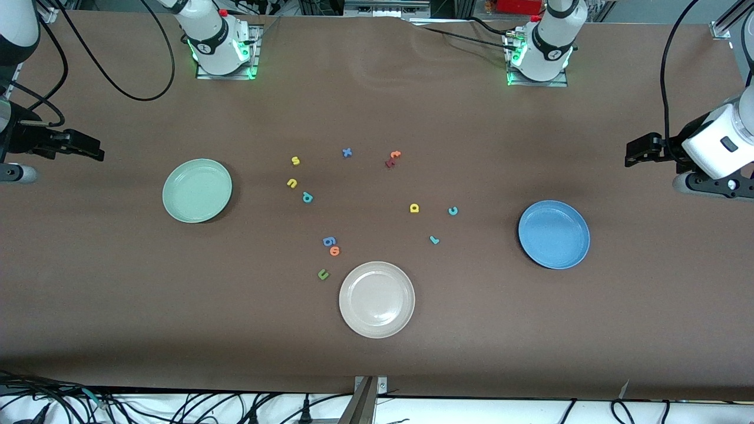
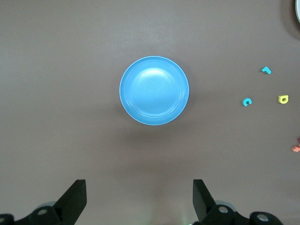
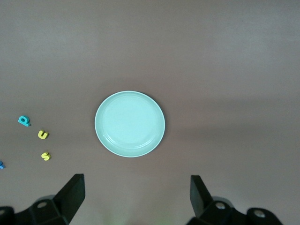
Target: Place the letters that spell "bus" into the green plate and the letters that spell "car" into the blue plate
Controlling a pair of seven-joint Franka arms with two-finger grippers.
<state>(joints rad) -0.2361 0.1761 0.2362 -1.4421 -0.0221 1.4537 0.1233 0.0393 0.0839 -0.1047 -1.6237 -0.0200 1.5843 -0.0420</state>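
The yellow "s" (image 1: pixel 296 160), yellow "u" (image 1: pixel 291 183) and teal "b" (image 1: pixel 307 197) lie close together on the table beside the green plate (image 1: pixel 197 190). Nearer the blue plate (image 1: pixel 554 234) are the yellow "a" (image 1: pixel 414 208), teal "c" (image 1: pixel 452 211) and teal "r" (image 1: pixel 434 239). Both plates hold nothing. My left gripper (image 2: pixel 139 197) hangs open and empty at the left arm's end of the table, looking down on the blue plate (image 2: pixel 154 90). My right gripper (image 3: pixel 137 194) hangs open and empty at the right arm's end, the green plate (image 3: pixel 130 123) below it.
A beige-white plate (image 1: pixel 377 299) sits nearest the front camera. Loose on the table are a blue "x" (image 1: pixel 347 152), an orange and dark-red pair (image 1: pixel 393 158), a blue 6-like piece (image 1: pixel 329 241), an orange "o" (image 1: pixel 334 251) and a dark green "u" (image 1: pixel 323 274).
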